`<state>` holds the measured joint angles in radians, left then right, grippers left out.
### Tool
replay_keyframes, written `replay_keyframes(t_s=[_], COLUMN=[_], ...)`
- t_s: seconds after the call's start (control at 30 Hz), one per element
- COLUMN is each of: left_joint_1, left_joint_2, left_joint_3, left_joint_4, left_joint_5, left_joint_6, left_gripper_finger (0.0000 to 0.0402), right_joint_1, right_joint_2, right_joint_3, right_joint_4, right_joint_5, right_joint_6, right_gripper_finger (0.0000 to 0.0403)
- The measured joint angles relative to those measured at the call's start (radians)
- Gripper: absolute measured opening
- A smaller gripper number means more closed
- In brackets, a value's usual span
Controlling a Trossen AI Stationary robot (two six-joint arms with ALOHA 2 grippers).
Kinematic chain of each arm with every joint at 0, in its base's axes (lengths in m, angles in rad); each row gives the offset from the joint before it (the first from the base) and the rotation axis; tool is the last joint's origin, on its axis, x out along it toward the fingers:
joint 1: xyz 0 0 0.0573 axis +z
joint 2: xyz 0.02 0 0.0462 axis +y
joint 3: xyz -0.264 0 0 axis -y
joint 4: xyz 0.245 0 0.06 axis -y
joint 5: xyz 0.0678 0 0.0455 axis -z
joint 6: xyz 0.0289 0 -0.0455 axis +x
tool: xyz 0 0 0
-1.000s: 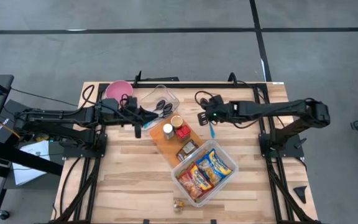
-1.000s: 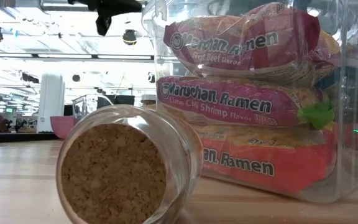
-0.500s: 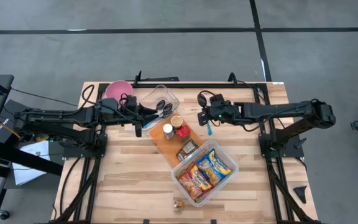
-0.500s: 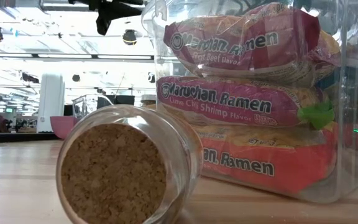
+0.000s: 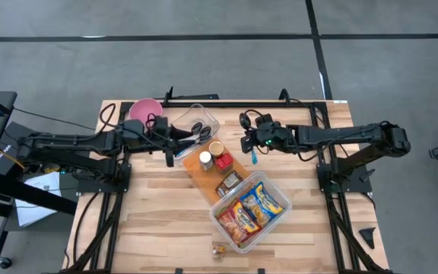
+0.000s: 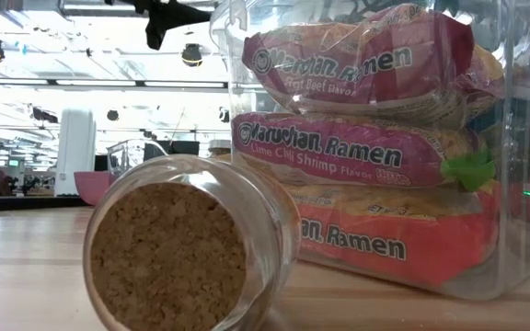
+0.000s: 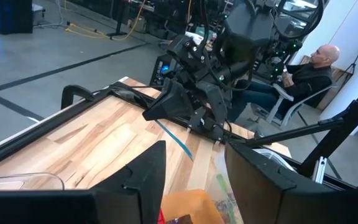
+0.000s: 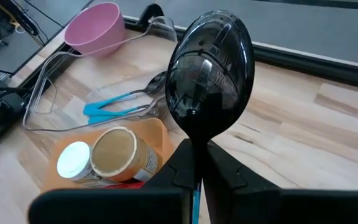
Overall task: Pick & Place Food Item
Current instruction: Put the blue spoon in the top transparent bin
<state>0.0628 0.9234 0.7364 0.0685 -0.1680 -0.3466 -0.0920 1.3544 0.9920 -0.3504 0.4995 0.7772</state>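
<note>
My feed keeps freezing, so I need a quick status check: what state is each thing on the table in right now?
Right claw: shut on black spoon with blue handle, held above the table.
Left claw: open, empty.
Clear plastic bin: lidless, stacked with ramen packets.
Cork-stoppered glass jar: lying on its side.
Pink bowl: upright.
Clear tray: holding blue-handled utensils.
Tan-lidded jar: upright, lid on.

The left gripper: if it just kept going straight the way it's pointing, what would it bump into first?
Most likely the right gripper, which faces it across the table holding a black spoon. The left gripper points straight at it over bare wood, though depth is hard to judge.
</note>
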Motion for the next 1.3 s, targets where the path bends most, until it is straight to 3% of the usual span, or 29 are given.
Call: replay_keyframes(t_s=[0.2, 0.57, 1.3], left_joint_1=[0.000, 0.000, 0.000], left_joint_2=[0.059, 0.206, 0.215], left_joint_3=[0.000, 0.000, 0.000], left_joint_4=[0.045, 0.175, 0.176], left_joint_5=[0.000, 0.001, 0.001], left_joint_6=[-0.017, -0.036, -0.032], left_gripper_finger=[0.0160, 0.0159, 0.0161], right_joint_1=[0.001, -0.001, 0.009], right_joint_2=[0.000, 0.000, 0.000], right_joint_3=[0.000, 0.030, 0.030], right_joint_4=[0.070, 0.042, 0.097], right_joint_5=[-0.003, -0.004, -0.031], right_joint_6=[-0.052, -0.053, -0.054], right_gripper_finger=[0.0011, 0.0009, 0.0010])
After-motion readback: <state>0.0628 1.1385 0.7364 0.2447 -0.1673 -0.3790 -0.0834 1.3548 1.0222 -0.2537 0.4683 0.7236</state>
